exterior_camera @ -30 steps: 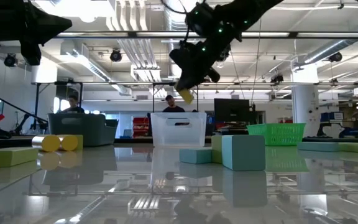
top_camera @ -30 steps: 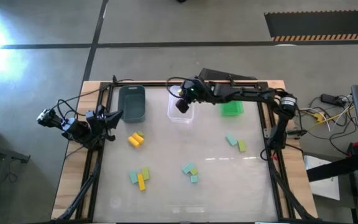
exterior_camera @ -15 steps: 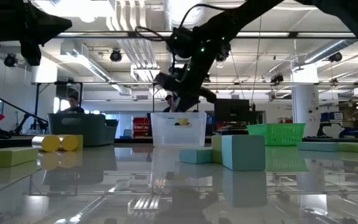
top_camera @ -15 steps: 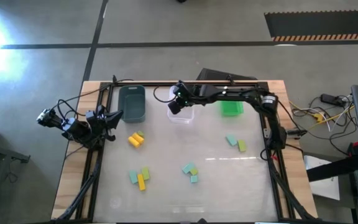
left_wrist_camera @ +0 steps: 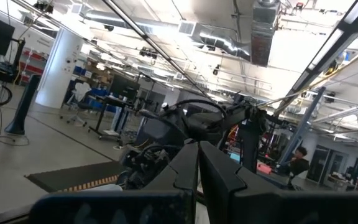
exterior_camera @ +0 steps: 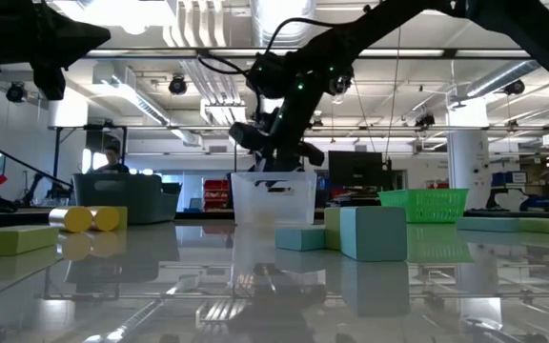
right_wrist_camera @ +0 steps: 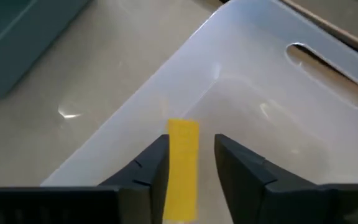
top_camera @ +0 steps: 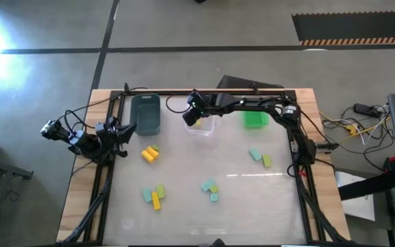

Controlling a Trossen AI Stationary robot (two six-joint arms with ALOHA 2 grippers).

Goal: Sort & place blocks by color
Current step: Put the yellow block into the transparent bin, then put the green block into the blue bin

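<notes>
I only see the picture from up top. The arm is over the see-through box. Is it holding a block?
Observer: The right wrist view shows a yellow block between the fingers of the right gripper. There is a gap on one side, so the block looks let go.
Child: Is it over the box?
Observer: Yes, the floor of the clear bin lies right behind the block.
Child: What about the other arm?
Observer: The left gripper is shut with nothing in it, and it points up into the room.
</notes>
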